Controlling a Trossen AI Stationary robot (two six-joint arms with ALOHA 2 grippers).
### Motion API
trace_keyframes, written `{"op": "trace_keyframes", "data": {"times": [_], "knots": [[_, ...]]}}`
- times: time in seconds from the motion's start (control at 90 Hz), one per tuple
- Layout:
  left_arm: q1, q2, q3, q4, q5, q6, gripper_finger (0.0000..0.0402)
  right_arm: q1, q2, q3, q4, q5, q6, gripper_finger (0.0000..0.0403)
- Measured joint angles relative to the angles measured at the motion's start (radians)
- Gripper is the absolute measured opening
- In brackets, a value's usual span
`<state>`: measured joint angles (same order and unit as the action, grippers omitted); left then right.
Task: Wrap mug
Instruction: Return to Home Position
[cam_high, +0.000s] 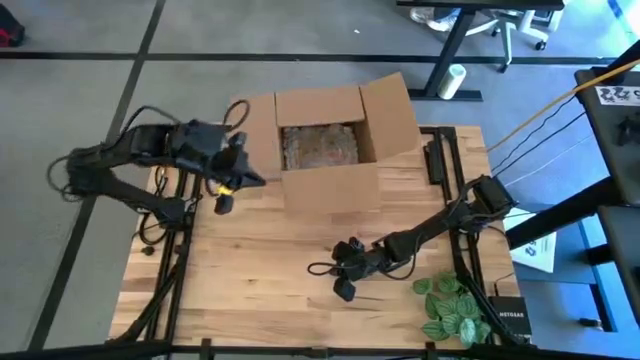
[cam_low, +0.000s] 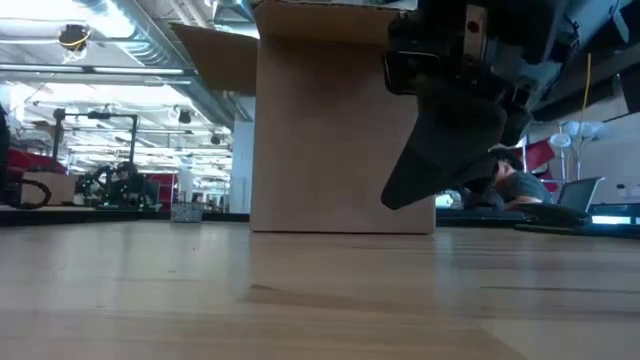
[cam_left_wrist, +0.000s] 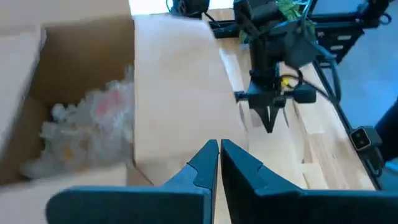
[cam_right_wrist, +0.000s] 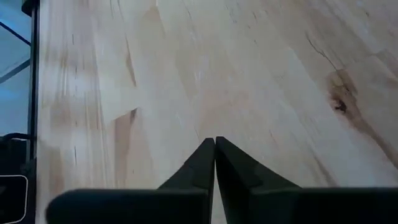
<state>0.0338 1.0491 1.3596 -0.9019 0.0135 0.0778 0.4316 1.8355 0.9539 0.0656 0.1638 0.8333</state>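
Note:
An open cardboard box (cam_high: 330, 170) stands at the table's far middle. A bundle of clear bubble wrap (cam_left_wrist: 93, 130) with something pinkish inside lies in it; the mug itself does not plainly show. My left gripper (cam_high: 235, 182) hovers shut beside the box's left wall, at about rim height (cam_left_wrist: 219, 149). My right gripper (cam_high: 345, 278) is shut over bare wood in the table's near middle, its fingers pointing down a little above the tabletop (cam_low: 392, 203), (cam_right_wrist: 214, 144). Neither holds anything.
The box's flaps (cam_high: 395, 105) stand open on all four sides. A green leafy plant (cam_high: 455, 305) lies at the near right corner. A black bar (cam_high: 435, 160) lies along the table's right side. Bare wood (cam_high: 250, 270) spreads in front of the box.

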Motion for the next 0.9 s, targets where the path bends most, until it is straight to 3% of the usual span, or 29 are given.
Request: {"op": "trace_keyframes", "data": {"times": [0.211, 0.433, 0.722, 0.9], "knots": [[0.0, -0.275, -0.501, 0.324, -0.004, -0.078, 0.0, 0.0, 0.0, 0.0, 0.04, 0.0, 0.0, 0.0], [0.0, -0.467, -0.861, 0.64, -0.004, -0.149, 0.0, 0.0, 0.0, 0.0, 0.059, 0.0, 0.002, 0.0], [-0.001, -0.642, -1.089, 0.885, 0.008, -0.152, 0.0, 0.0, 0.0, 0.0, 0.068, 0.0, 0.032, 0.0], [-0.001, -0.813, -1.152, 0.91, 0.008, -0.122, 0.0, 0.0, 0.0, 0.0, 0.068, 0.0, 0.058, 0.0]]}}
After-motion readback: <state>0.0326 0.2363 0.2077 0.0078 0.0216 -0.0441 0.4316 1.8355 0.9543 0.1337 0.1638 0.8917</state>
